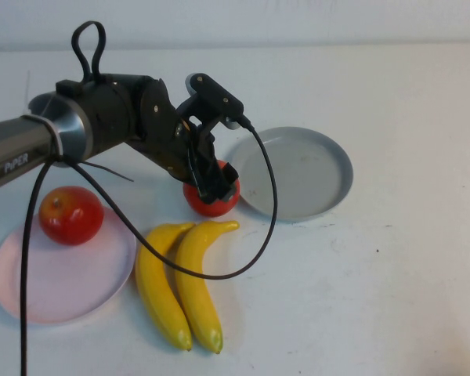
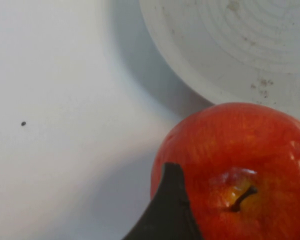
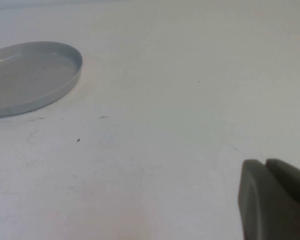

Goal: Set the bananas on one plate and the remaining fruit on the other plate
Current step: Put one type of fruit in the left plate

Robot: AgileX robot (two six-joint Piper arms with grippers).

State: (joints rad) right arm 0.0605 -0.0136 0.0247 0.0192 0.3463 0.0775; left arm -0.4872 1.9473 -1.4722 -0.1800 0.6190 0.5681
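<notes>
Red apple (image 1: 211,196) beside the grey plate (image 1: 329,168) sat between the left gripper's (image 1: 213,184) spread jaws. Closing, then carrying it to the pink plate (image 1: 63,274), seemed next. Right gripper (image 3: 275,200), parked right, looked pressed together.

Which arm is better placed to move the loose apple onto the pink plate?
Left. The left gripper is down over the loose apple beside the grey plate; the right gripper is off over bare table.

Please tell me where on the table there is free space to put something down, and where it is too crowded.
Free: the table right of the bananas and in front of the grey plate, itself bare; the right gripper is over the table there. Half of the pink plate is free, beside its apple. Crowded: between the plates, where the left gripper is at the second apple.
</notes>
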